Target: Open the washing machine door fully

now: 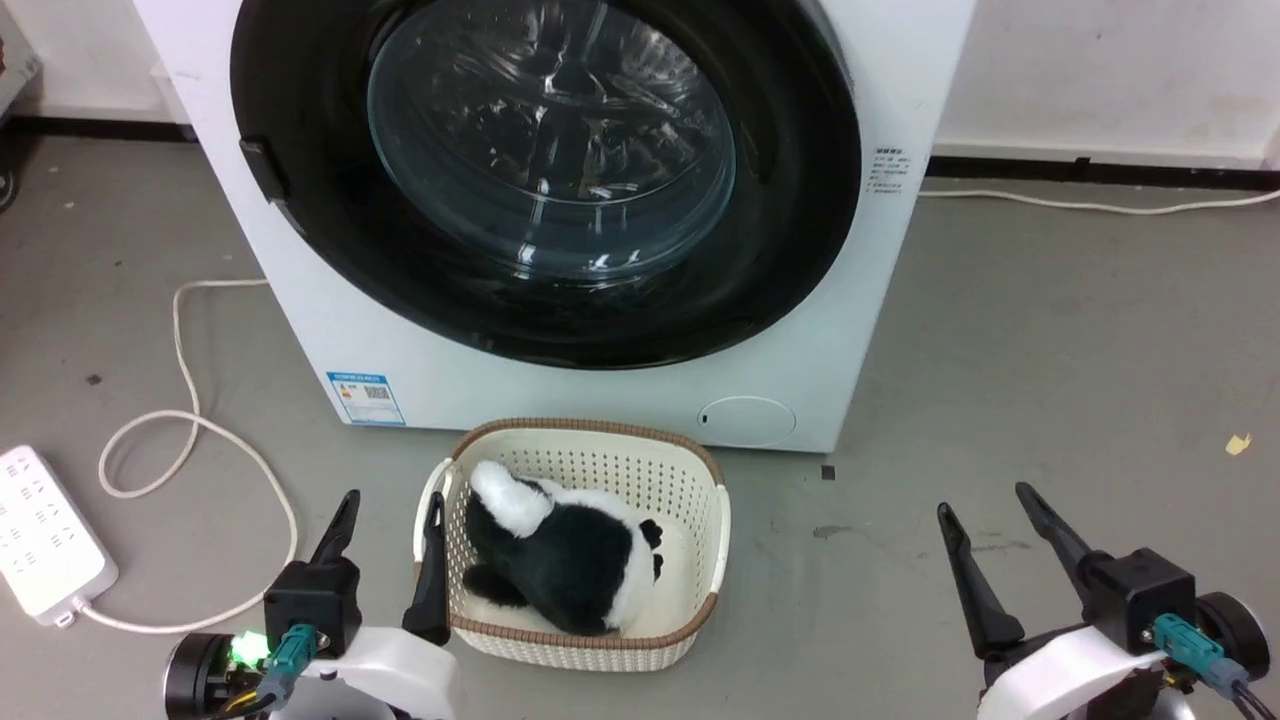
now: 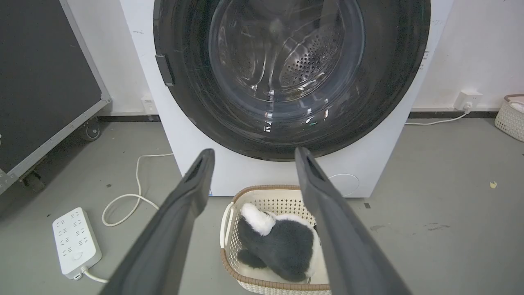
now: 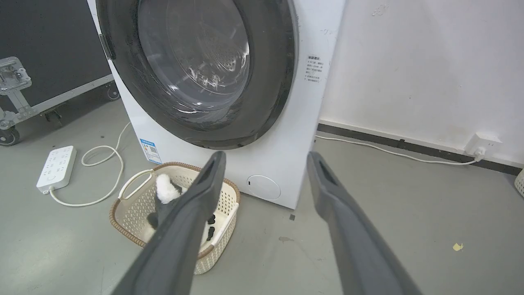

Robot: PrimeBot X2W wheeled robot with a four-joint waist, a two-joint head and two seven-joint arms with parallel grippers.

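The washing machine door (image 1: 545,170) sits shut, flush against the front of the white machine (image 1: 620,400). Both pincers hang low over the grey floor (image 1: 1050,350), fingers spread apart and empty: the left pincer (image 1: 392,497) just beside a basket (image 1: 590,428) holding a black-and-white plush toy (image 1: 570,560), the right pincer (image 1: 982,498) well apart from it.

Cropped along the top edge: the washing machine door (image 1: 545,180), upper rim out of frame. Too small to read: print on the blue sticker (image 1: 366,397) and the side label (image 1: 888,170). Partly masked by the left gripper (image 2: 254,153): the basket. Clipped at the left edge: the power strip (image 1: 40,545).
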